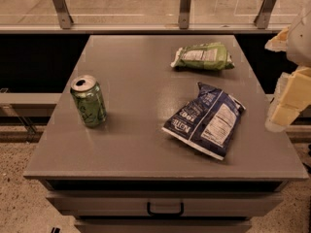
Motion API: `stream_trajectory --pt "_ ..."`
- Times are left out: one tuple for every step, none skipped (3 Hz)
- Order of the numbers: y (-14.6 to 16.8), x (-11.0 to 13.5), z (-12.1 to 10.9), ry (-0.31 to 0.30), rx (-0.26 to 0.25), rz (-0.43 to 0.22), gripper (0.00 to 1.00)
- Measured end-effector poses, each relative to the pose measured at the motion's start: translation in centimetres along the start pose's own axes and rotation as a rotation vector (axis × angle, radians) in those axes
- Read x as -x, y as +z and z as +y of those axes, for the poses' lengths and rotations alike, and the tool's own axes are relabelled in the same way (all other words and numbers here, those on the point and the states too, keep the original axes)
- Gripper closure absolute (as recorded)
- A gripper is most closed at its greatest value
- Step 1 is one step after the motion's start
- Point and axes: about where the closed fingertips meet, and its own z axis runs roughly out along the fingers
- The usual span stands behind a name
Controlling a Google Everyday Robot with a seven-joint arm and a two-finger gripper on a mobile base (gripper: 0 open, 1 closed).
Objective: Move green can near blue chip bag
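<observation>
Pincer (287, 101) hangs beside the right edge of the table (131, 149); it is wide open.

Of everything on the table, the blue chip bag (205, 120) lies nearest the pincer, just to its left and a little lower in the view. It is apart from the pincer, flat and crinkled, with its white nutrition panel facing up. The green can (89, 101) stands upright far to the pincer's left, beyond the bag on the opposite side of the table and well apart from the bag, its silver top showing the opening. A green chip bag (202, 57) lies to the pincer's left and farther back. A dark drawer handle (165, 209) sits under the table's front edge, below and left of the pincer.
</observation>
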Motion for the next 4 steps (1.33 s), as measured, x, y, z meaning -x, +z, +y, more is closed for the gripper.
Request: stream_trajectory --pt "0.0 0.0 0.0 0.0 0.0 0.0 0.0" --pt "-0.2 1.8 -1.5 -0.07 -0.02 -0.079 0.0" --pt "-0.2 6.5 -4.9 -0.21 -0.06 -0.264 0.0" --pt "-0.8 13.1 -6.6 -0.345 -0.094 -0.496 0.0"
